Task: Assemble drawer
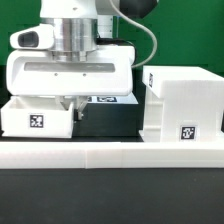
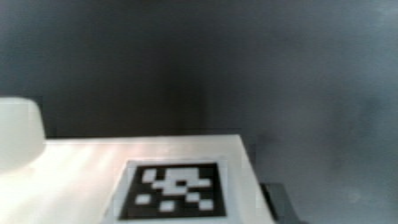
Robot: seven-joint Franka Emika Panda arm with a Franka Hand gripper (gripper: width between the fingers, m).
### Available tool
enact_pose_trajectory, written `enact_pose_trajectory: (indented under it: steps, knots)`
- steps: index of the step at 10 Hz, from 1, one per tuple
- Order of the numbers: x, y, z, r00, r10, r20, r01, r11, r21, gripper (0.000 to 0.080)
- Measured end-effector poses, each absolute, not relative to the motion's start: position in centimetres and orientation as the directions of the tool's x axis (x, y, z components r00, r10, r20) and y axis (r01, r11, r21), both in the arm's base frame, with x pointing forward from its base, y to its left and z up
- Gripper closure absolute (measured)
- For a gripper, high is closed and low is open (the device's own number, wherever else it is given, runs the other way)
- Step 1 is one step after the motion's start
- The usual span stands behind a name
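Observation:
In the exterior view the tall white casing [image 1: 185, 100] stands at the right with a tag low on its front. A small white tray [image 1: 38, 119] with a tag sits at the left. A second tagged white part [image 1: 103, 100] lies behind it, between tray and casing. My gripper [image 1: 72, 102] hangs low over the left tray's right end, its fingertips astride the tray's right wall. In the wrist view a white tagged face [image 2: 178, 188] fills the lower frame very close. One dark fingertip [image 2: 276, 196] shows beside it. The jaws are nearly shut, on the tray wall.
The long white L-shaped rail [image 1: 110, 153] runs across the front of the table in the exterior view. A dark gap lies between the left tray and the casing. A white rounded shape [image 2: 16, 130] shows at the wrist view's edge.

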State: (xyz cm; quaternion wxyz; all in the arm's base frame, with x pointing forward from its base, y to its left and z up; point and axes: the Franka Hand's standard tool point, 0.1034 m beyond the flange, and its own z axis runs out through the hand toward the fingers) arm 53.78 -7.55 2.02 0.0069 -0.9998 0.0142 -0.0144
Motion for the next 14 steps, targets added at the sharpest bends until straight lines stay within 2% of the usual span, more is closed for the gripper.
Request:
enact_pose_trajectory:
  steps: [3,4,6,8,12,14]
  knots:
    - [53.7,-7.6,1.9,0.997,0.067,0.026,0.068,-0.998,-0.007,0.0758]
    - [53.9,-7.3,2.0,0.98,0.196,0.023,0.196,-0.981,0.006,0.0758]
    - [53.1,-7.4,2.1,0.923,0.384,0.016,0.384,-0.923,0.004,0.0758]
    - [52.9,-7.4,2.1,0.823,0.568,0.004,0.568,-0.823,0.003,0.0758]
    - [52.7,-7.7,2.0,0.68,0.733,-0.007,0.733,-0.68,0.006,0.0758]
    - [52.4,-7.2,1.9,0.489,0.871,-0.031,0.872,-0.49,0.005,0.0758]
